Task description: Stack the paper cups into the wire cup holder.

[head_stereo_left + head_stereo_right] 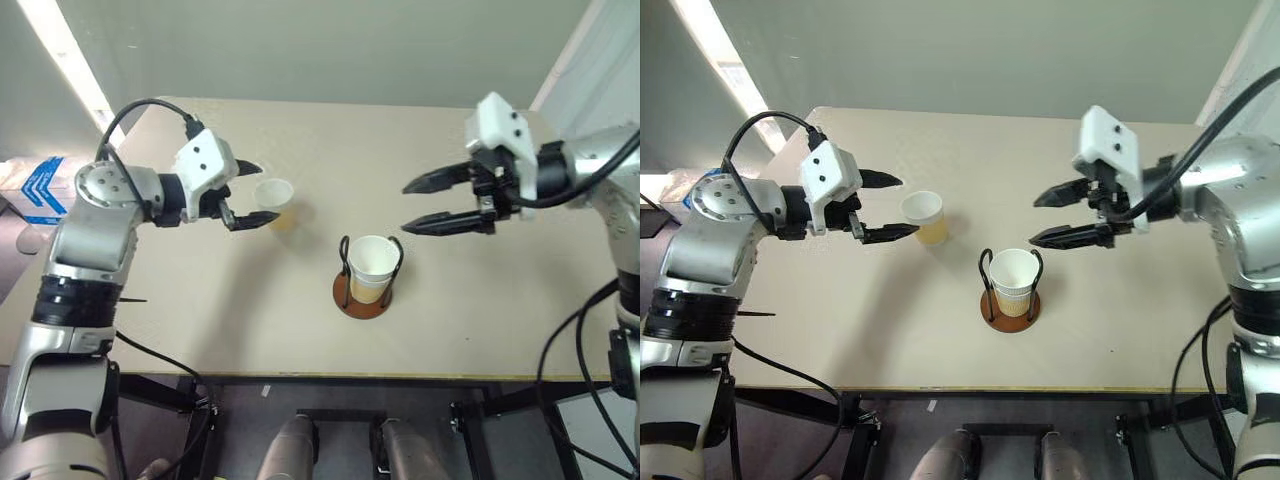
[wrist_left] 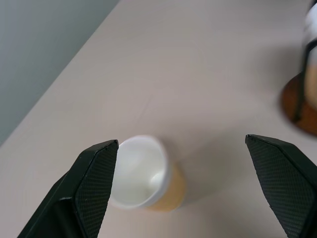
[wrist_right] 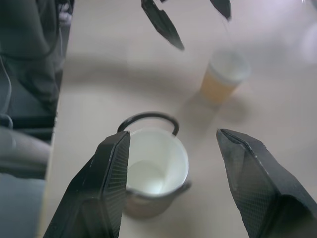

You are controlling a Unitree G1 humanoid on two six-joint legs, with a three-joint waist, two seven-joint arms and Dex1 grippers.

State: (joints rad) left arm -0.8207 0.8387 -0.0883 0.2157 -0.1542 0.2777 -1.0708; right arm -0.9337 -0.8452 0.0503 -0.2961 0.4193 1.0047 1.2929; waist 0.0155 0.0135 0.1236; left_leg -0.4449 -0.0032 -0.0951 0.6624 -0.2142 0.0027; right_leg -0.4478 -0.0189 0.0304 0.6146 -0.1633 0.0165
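Note:
The wire cup holder point(image 1: 362, 290) stands on the table's near middle with a paper cup point(image 1: 372, 262) sitting inside its black loops. Another paper cup point(image 1: 275, 200) stands upright on the table, left of and farther back than the holder. My left gripper point(image 1: 248, 193) is open, its fingertips just left of this loose cup, which the left wrist view shows between the two fingers point(image 2: 141, 173). My right gripper point(image 1: 420, 205) is open and empty, hovering above and to the right of the holder; in the right wrist view the holder's cup point(image 3: 156, 166) lies below its fingers.
The beige table point(image 1: 200, 300) carries nothing else. Its front edge runs just this side of the holder. A blue and white box point(image 1: 40, 190) sits on the floor off the table's left side.

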